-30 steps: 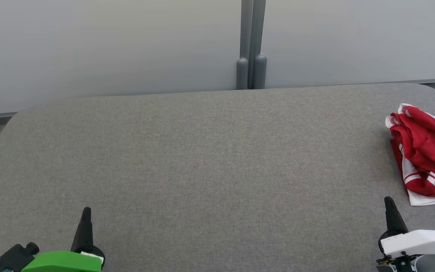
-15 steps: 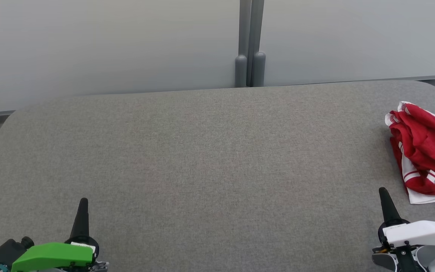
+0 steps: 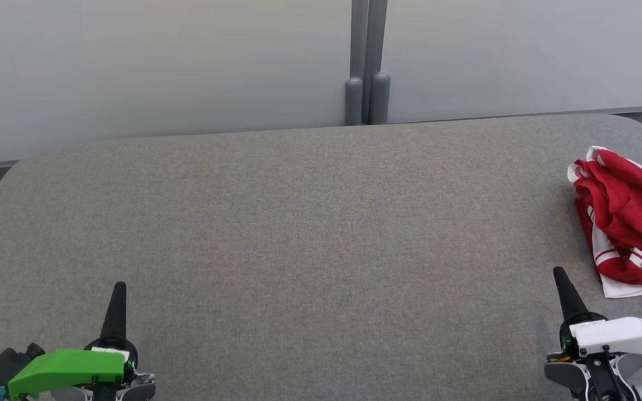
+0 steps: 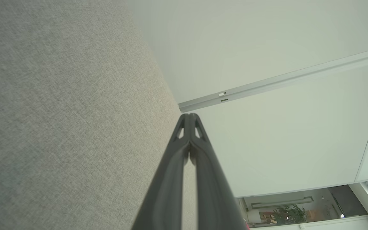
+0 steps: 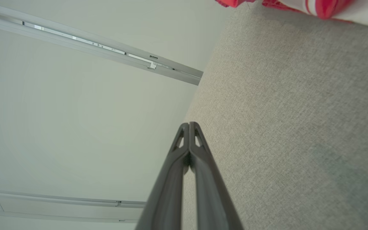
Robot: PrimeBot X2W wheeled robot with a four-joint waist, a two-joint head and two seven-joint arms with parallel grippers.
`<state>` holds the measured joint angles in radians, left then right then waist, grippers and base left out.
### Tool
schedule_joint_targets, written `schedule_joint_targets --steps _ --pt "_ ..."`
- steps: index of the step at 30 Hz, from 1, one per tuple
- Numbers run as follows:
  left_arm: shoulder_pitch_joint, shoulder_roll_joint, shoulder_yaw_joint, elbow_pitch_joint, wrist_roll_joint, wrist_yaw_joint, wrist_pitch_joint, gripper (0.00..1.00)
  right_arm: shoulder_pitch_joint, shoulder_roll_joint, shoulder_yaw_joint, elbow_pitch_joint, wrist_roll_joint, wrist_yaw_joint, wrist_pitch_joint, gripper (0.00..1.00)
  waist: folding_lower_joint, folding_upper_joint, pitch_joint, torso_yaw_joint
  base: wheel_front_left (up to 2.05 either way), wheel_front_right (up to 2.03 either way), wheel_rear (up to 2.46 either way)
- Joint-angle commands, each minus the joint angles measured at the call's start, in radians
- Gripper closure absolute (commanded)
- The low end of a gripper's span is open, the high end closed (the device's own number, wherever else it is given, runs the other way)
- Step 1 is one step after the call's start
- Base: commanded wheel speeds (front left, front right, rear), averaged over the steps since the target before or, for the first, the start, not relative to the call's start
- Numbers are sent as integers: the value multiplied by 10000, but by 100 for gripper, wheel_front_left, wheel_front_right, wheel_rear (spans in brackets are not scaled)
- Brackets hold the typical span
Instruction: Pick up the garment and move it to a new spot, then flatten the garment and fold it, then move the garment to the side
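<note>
A crumpled red garment (image 3: 630,217) with white trim lies in a heap at the right edge of the grey fabric table (image 3: 310,223). Its edge also shows at the top of the right wrist view as the garment (image 5: 318,6). My right gripper (image 3: 559,274) is shut and empty at the lower right, a little in front of and left of the heap. My left gripper (image 3: 119,287) is shut and empty at the lower left, far from it. In the wrist views the left gripper (image 4: 188,116) and right gripper (image 5: 189,125) both have their fingers pressed together.
Pale wall panels with a grey post (image 3: 365,61) stand behind the table's far edge. The table's corners are rounded, and the garment lies near the right edge.
The whole head view has shifted, so the camera moved. Both grippers sit a little higher in the picture. The garment has not moved on the table.
</note>
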<state>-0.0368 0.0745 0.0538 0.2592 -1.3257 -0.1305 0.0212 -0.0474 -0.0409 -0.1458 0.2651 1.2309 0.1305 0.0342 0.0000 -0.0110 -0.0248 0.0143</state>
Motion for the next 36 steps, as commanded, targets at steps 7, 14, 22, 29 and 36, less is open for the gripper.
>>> schedule_joint_targets --steps 7,14,22,29,36 --pt "-370 -45 152 -100 -707 -3 208 100 -313 -81 76 -99 894 6 210 100 0 79 50 -25 0 0 0" --pt "-494 -80 250 -102 -1198 -3 353 100 -440 -89 129 -107 1560 6 353 100 0 85 96 -49 0 0 0" --pt "-633 -116 352 -104 -1802 -3 532 100 -544 -101 187 -109 2344 5 537 100 0 93 155 -79 0 0 0" --pt "-715 -147 435 -105 -2276 -3 667 100 -644 -109 231 -111 2928 5 670 100 0 99 201 -102 0 0 0" --pt "-805 -174 510 -105 -2632 -3 770 100 -705 -115 270 -113 3421 6 778 100 0 104 241 -122 0 0 0"
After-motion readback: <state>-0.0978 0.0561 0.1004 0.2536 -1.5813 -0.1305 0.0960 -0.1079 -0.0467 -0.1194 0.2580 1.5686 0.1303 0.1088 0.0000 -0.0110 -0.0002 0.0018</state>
